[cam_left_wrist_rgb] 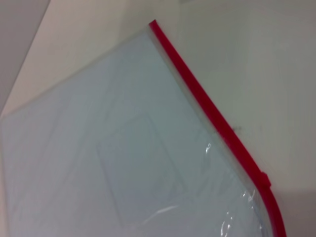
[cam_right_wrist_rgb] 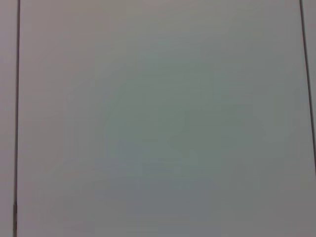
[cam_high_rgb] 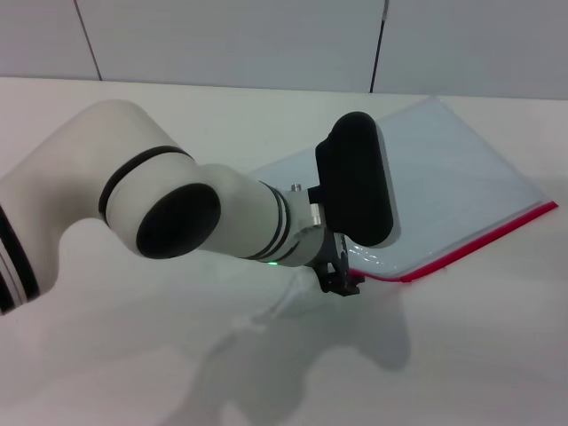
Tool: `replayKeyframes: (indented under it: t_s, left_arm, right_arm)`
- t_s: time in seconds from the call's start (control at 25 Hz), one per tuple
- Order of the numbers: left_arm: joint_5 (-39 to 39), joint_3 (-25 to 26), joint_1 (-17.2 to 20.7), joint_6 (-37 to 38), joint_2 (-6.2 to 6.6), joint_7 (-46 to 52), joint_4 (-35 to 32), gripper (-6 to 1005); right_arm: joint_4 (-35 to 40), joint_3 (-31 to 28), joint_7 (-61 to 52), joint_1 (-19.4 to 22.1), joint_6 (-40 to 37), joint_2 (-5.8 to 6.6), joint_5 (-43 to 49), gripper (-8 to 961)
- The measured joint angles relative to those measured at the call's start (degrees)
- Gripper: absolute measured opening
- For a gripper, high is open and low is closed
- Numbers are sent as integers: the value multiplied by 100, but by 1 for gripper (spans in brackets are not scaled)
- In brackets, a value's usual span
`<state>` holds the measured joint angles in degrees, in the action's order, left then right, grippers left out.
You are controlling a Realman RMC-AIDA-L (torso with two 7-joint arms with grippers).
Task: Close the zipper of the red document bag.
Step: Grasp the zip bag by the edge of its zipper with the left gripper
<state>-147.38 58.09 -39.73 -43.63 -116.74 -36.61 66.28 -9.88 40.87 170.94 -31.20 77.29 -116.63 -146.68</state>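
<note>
Head view: the left arm reaches across the white tabletop (cam_high_rgb: 461, 355), its black wrist housing and left end effector (cam_high_rgb: 342, 280) sitting over the near left corner of the red document bag (cam_high_rgb: 444, 177). The fingers are mostly hidden under the wrist, so whether they are apart or together cannot be told. The bag lies flat on the tabletop, right of centre, a translucent pale blue-grey pouch set at an angle. The zipper (cam_high_rgb: 479, 244) runs as a thin red strip along its near long edge, from beside the end effector out to the right corner. No writing can be read on the bag or the arm.

Left wrist view: the bag fills most of the picture, with the red zipper along one edge and curving round a corner. A small red tab sits on the strip near that curve. Faint rectangular outlines show through the plastic, but no legible text.

Right wrist view: only a plain pale panelled surface with thin dark seams; the right end effector is not seen.
</note>
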Motion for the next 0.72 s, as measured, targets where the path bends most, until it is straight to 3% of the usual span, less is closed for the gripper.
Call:
replayKeyframes:
  t_s: [0.56,0.72]
  left_arm:
    - [457,14,-55,130,6,-132,-264,643]
    - [588,23,-90,150,14,-134,-348,479]
  right_arm:
    - [12,0,0,-9,-12,0,0,753]
    - [-1,0,0,-14,-15,0,0,753]
